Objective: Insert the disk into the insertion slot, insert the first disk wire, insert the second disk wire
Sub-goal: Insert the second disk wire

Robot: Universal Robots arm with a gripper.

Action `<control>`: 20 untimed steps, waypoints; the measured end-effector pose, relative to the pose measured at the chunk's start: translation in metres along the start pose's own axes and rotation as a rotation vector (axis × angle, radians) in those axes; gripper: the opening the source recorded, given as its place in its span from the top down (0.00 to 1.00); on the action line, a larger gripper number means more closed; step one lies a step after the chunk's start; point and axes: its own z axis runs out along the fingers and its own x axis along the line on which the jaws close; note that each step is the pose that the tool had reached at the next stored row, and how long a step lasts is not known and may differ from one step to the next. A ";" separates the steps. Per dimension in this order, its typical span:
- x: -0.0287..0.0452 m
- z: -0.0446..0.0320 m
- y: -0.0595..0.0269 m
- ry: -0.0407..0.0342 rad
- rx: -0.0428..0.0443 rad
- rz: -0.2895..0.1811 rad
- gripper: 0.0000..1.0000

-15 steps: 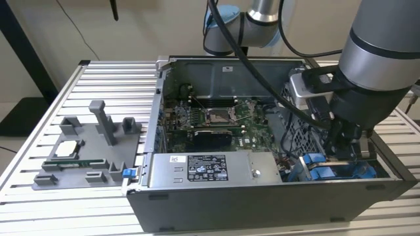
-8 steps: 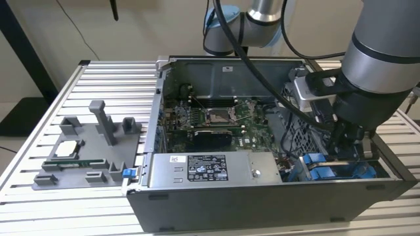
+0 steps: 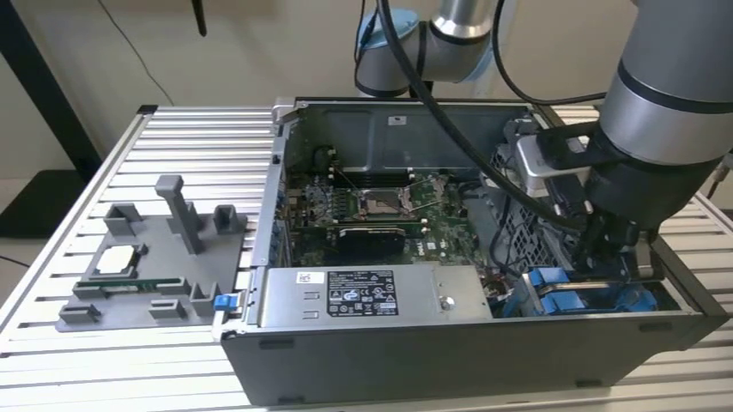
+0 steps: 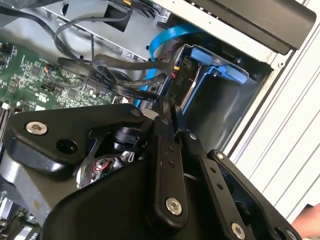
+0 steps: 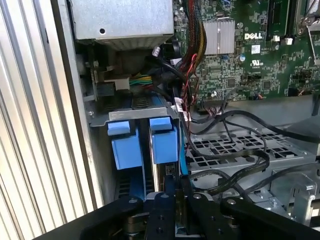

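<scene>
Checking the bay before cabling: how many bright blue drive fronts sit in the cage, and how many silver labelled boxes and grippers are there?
Blue drive fronts: 2, one beside the other
Silver labelled box: 1
Gripper: 1
Total: 4

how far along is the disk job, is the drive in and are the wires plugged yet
The disk looks seated in the drive cage, beside another blue-fronted drive. The gripper is down at that bay, jaws pinched together among the black cables. Whether either wire is plugged in cannot be told.
</scene>
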 end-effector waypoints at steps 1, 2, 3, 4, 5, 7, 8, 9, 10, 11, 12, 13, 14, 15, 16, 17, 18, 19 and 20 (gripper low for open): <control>0.0000 0.0002 -0.0004 0.0000 0.0000 0.000 1.00; 0.0000 0.0004 -0.0004 0.0000 0.0000 0.000 1.00; 0.0000 0.0006 -0.0005 0.0001 0.0000 0.000 1.00; 0.0000 0.0009 -0.0005 0.0001 0.0000 0.000 1.00; 0.0001 0.0015 -0.0004 0.0006 0.0001 0.000 1.00; 0.0004 0.0037 -0.0001 0.0014 0.0003 0.000 1.00; 0.0007 0.0055 0.0004 0.0010 0.0002 0.000 1.00; 0.0008 0.0070 0.0007 0.0016 0.0003 0.000 1.00; 0.0010 0.0082 0.0009 0.0029 0.0003 -0.001 1.00; 0.0011 0.0086 0.0010 0.0031 0.0003 -0.001 1.00; 0.0011 0.0088 0.0011 0.0028 0.0002 -0.001 1.00; 0.0011 0.0087 0.0011 0.0020 0.0001 -0.001 1.00; 0.0008 0.0071 0.0008 -0.0002 -0.0001 0.000 1.00; 0.0005 0.0038 0.0002 -0.0013 -0.0003 0.000 1.00; -0.0002 -0.0007 -0.0009 -0.0003 0.0000 0.000 0.00; -0.0005 -0.0033 -0.0015 0.0002 0.0001 0.000 0.00; -0.0008 -0.0055 -0.0020 -0.0006 0.0001 0.000 0.00; -0.0012 -0.0085 -0.0027 -0.0003 0.0001 0.000 0.00; -0.0017 -0.0131 -0.0037 -0.0010 0.0000 0.000 0.00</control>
